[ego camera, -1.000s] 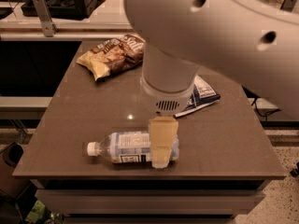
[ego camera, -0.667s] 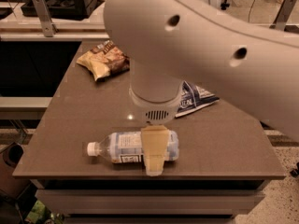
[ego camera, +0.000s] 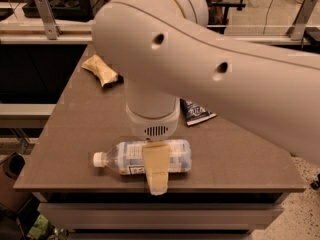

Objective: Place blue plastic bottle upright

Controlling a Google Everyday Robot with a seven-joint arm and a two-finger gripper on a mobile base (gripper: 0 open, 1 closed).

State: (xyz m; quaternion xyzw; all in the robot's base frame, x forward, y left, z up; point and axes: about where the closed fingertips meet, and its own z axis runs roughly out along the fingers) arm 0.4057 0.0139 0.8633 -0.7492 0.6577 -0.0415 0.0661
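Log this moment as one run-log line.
blue plastic bottle: lying on its side on table, near front edge | gripper: over bottle's middle | upright: not yet

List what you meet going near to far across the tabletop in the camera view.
The blue plastic bottle lying on its side, hand across its middle → dark blue bag → tan snack bag.

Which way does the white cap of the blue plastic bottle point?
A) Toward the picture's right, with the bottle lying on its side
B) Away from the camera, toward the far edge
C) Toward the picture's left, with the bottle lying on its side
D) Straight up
C: the blue plastic bottle lies on its side on the table, its white cap at the picture's left end, with the gripper down over its middle.
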